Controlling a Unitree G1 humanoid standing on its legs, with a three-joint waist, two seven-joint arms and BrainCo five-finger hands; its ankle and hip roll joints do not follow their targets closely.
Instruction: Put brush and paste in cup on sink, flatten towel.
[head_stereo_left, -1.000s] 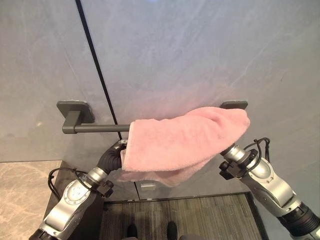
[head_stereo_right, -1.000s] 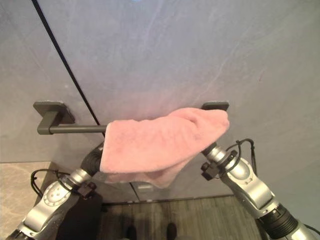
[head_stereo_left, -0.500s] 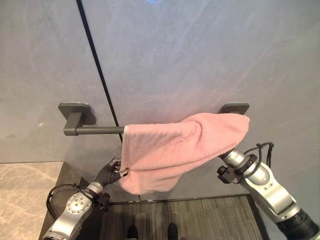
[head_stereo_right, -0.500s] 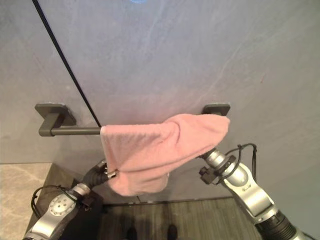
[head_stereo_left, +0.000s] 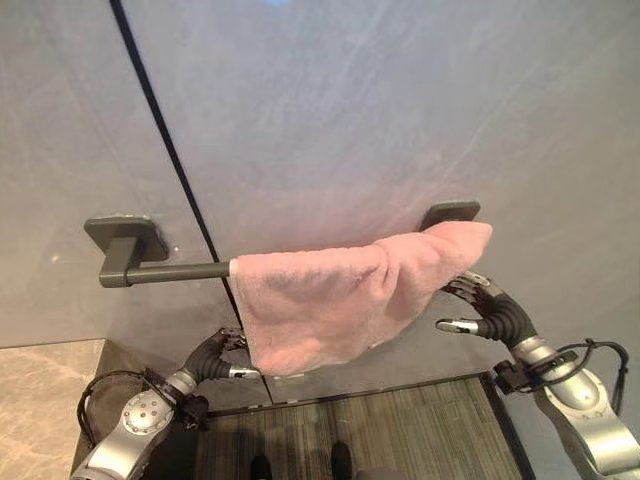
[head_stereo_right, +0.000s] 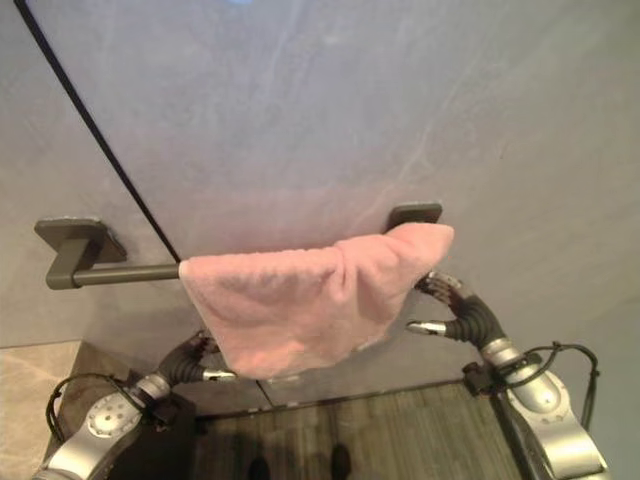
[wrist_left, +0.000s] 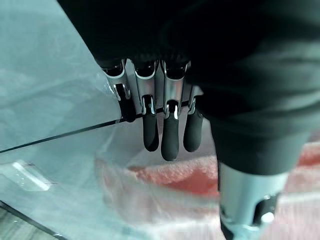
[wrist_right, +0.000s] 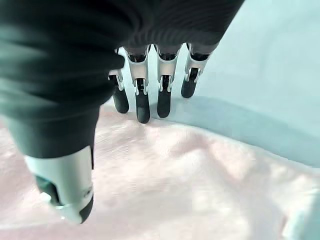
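A pink towel (head_stereo_left: 330, 300) hangs bunched over the right half of a dark grey towel bar (head_stereo_left: 165, 271) on the grey wall. Its right end is humped up by the bar's right mount (head_stereo_left: 450, 213). My left hand (head_stereo_left: 215, 357) is just left of the towel's lower left corner, open, with its fingers (wrist_left: 162, 135) straight and holding nothing. My right hand (head_stereo_left: 490, 310) is just right of the towel, open. Its fingers (wrist_right: 142, 100) point at the cloth (wrist_right: 175, 175) and its thumb is spread apart from them.
The bar's left mount (head_stereo_left: 125, 232) is fixed to the wall. A black seam (head_stereo_left: 165, 160) runs down the wall behind the bar. A beige marble counter (head_stereo_left: 40, 400) lies at the lower left, and a dark ribbed floor mat (head_stereo_left: 400, 430) lies below.
The left hand let go of the towel's lower left corner and moved down to just left of it. The right hand came out from under the towel's right end. The towel now hangs straighter, and the camera shifted.
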